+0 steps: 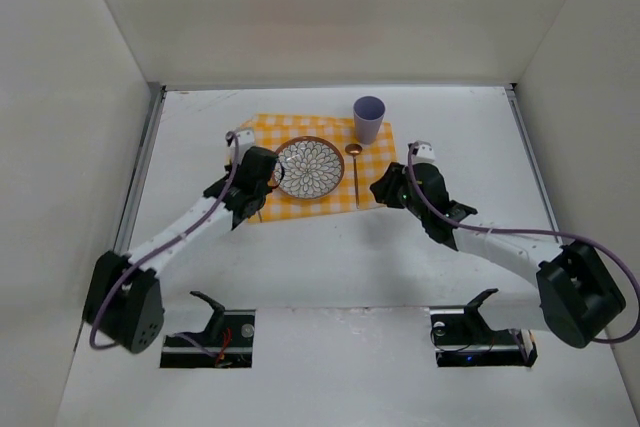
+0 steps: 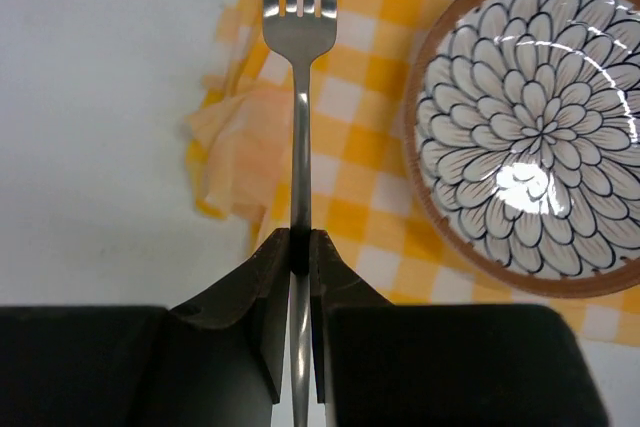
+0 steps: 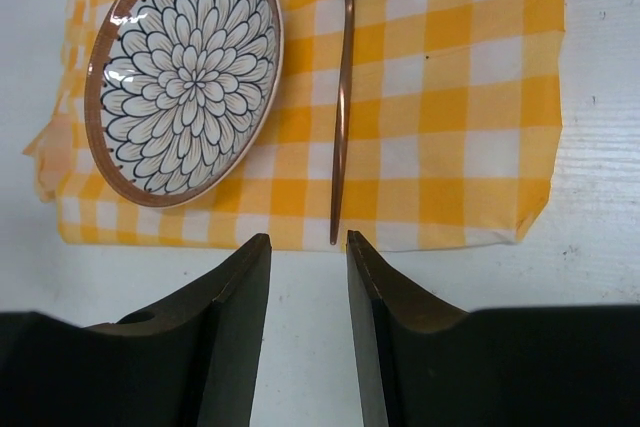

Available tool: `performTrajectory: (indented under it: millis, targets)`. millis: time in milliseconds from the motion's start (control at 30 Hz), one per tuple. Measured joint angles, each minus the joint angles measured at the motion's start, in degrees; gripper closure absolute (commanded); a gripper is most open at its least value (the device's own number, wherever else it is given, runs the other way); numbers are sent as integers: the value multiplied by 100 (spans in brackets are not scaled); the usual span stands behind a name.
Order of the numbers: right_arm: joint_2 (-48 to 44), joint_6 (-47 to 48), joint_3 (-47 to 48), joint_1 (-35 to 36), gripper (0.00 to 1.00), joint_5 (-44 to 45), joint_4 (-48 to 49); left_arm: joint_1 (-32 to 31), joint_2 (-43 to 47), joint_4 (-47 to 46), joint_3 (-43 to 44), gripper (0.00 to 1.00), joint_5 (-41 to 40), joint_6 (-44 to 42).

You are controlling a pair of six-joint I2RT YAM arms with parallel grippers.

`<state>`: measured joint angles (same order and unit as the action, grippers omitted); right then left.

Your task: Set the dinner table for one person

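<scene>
I have bare table [image 1: 330,267] across the lower middle of the top view, open below the checked cloth [image 1: 268,132]. Upper centre is crowded: plate [image 1: 310,168], spoon [image 1: 355,177] and cup [image 1: 369,119] sit close together there, and walls [image 1: 60,147] close both sides.

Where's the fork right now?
In the left wrist view, the fork is pinched in the left gripper, over the left edge of the checked cloth, just left of the flower-patterned plate.

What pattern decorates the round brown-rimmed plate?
Round brown-rimmed plate: dark petal outlines on white; right wrist view.
</scene>
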<state>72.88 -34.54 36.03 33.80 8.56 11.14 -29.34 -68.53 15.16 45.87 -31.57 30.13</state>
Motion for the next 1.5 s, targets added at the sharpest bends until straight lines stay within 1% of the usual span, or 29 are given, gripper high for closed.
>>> performTrajectory:
  millis: [100, 233, 400, 533, 700, 867, 1500]
  targets:
    - [20, 0, 0, 0, 58, 2, 7, -37, -997, -317, 619, 98, 2, -621]
    - [31, -17, 0, 0, 58, 0, 7, 138, -1851, -535, 964, 98, 83, -1215]
    - [31, -22, 0, 0, 58, 0, 11, 446, -2365, -651, 1165, 98, 275, -1502]
    - [35, -24, 0, 0, 58, 0, 9, 535, -2708, -769, 1408, 97, 339, -1582]
    - [42, -24, 0, 0, 58, 0, 11, 529, -3084, -907, 1606, 97, 417, -1615]
    - [79, -24, 0, 0, 58, 0, 11, 546, -3296, -938, 1622, 97, 452, -1620]
    - [153, -22, 0, 0, 58, -2, 44, 658, -3484, -1025, 1617, 94, 575, -1633]
